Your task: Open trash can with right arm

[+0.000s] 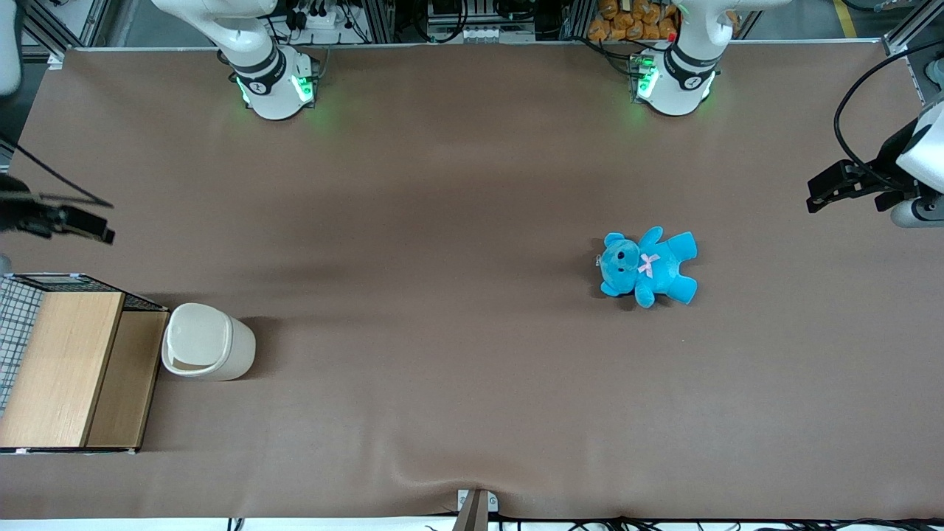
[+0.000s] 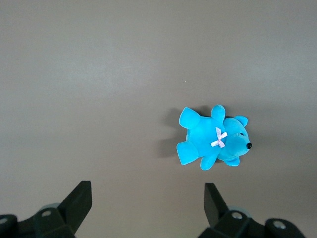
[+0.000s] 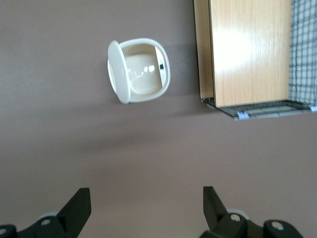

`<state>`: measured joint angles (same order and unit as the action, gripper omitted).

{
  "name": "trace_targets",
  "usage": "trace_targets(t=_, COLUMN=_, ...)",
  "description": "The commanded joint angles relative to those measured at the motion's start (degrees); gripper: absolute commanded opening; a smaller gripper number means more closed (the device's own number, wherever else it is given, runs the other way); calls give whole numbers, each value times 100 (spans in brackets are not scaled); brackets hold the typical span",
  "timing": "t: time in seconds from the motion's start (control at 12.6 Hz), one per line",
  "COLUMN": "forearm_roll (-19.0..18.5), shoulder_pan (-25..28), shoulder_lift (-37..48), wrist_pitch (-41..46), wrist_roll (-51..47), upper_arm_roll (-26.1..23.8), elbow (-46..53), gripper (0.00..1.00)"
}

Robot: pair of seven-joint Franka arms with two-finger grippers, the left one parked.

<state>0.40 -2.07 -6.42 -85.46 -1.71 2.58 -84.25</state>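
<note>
The trash can (image 1: 209, 344) is a small cream-white bin standing on the brown table, right beside the wooden box. In the right wrist view the trash can (image 3: 139, 71) shows its hollow inside, with the lid (image 3: 117, 72) standing up on edge at one side of the rim. My right arm's gripper (image 1: 102, 230) hangs above the table at the working arm's end, farther from the front camera than the can and well apart from it. In the right wrist view the gripper (image 3: 146, 201) is open and empty, with bare table between its fingertips (image 3: 79, 203).
A wooden box with wire mesh (image 1: 66, 369) stands against the can at the working arm's end and also shows in the right wrist view (image 3: 247, 54). A blue teddy bear (image 1: 649, 267) lies toward the parked arm's end and shows in the left wrist view (image 2: 213, 141).
</note>
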Motion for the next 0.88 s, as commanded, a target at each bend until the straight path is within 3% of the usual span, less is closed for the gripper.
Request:
trace_targets(t=0.0, forearm_roll=-14, shoulder_pan=-13, shoulder_lift=554, wrist_pitch=257, wrist_roll=-23, upper_arm_roll=-20, elbow=-391, gripper=100)
trace_targets(t=0.4, forearm_roll=-49, shoulder_pan=5, shoulder_lift=555, wrist_pitch=1118, wrist_roll=-444, upper_arm_roll=-47, elbow=338, gripper=100)
trace_targets(t=0.8, forearm_roll=-14, shoulder_pan=5, shoulder_lift=555, wrist_pitch=1102, wrist_roll=-471, upper_arm_roll=-55, elbow=453, gripper=100)
